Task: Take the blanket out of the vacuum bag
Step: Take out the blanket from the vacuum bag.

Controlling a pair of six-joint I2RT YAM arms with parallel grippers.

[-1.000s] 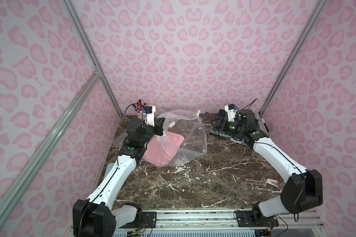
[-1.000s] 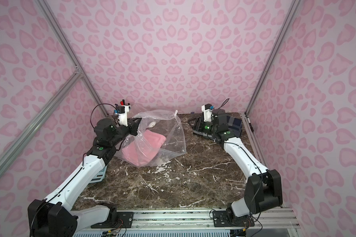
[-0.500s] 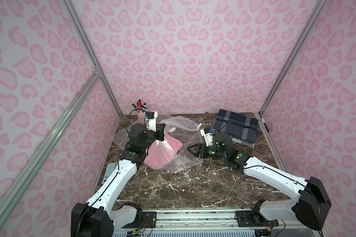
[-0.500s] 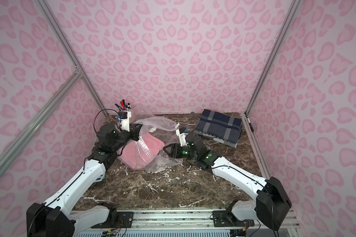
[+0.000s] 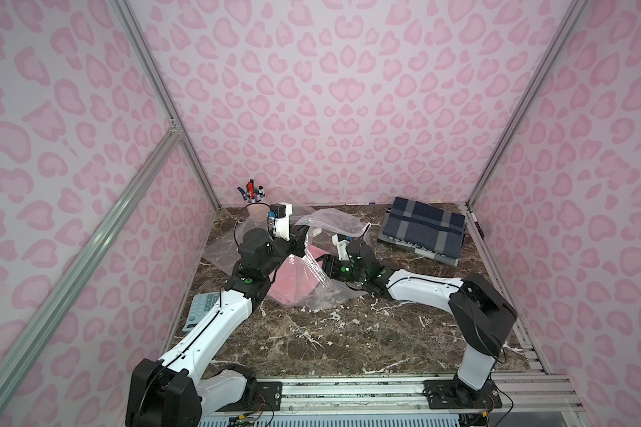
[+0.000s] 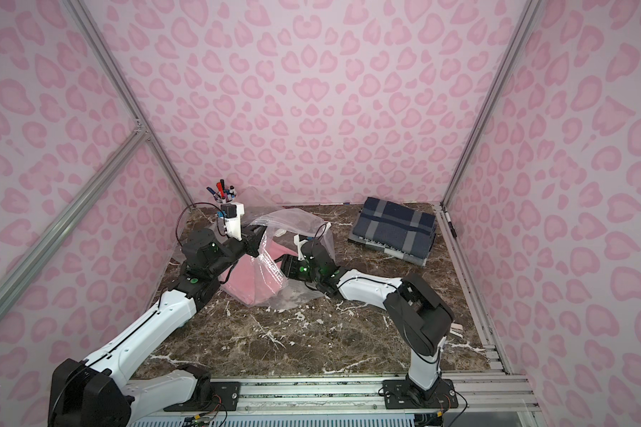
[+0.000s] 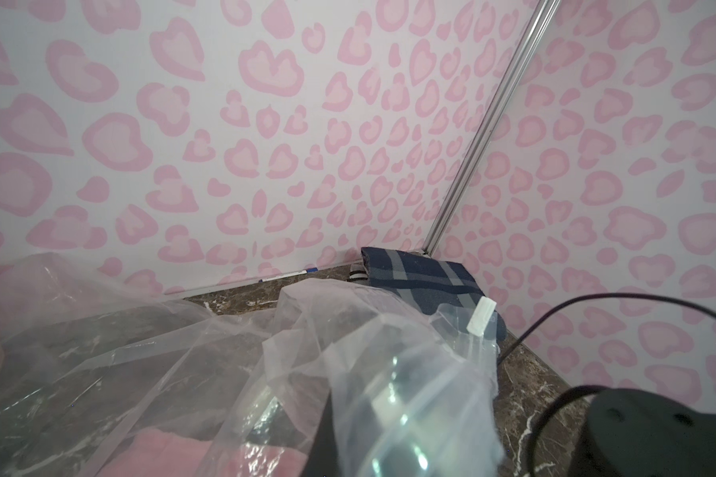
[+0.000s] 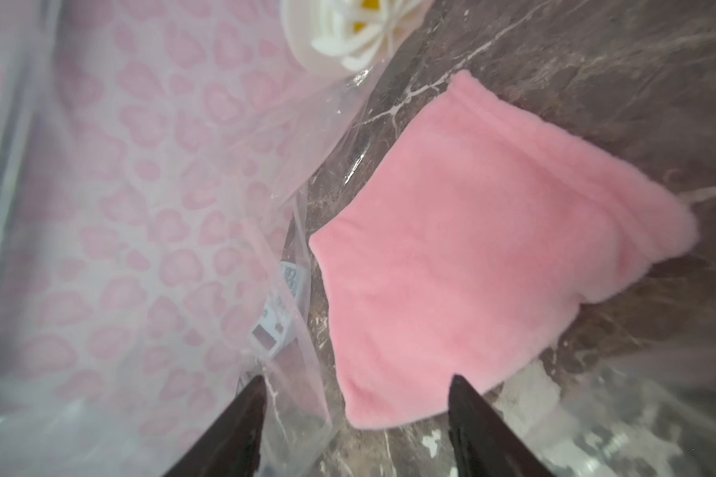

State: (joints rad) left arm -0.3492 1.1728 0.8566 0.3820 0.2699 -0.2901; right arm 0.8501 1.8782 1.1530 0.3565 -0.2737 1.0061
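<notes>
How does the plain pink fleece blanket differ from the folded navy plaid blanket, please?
The pink fleece blanket is plain; the navy plaid blanket has grey stripes. The pink one lies inside the clear plastic vacuum bag; the navy one lies uncovered by the far corner. The open right gripper points at the pink one; no gripper is near the navy one. Both are folded cloth on the marble table.

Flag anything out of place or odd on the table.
Nothing spilled or damaged. Two strays: a marker lies along the table's right edge, far from the pen cup, and a calculator sits at its left edge. The vacuum bag is crumpled, with the pink blanket inside it.
</notes>
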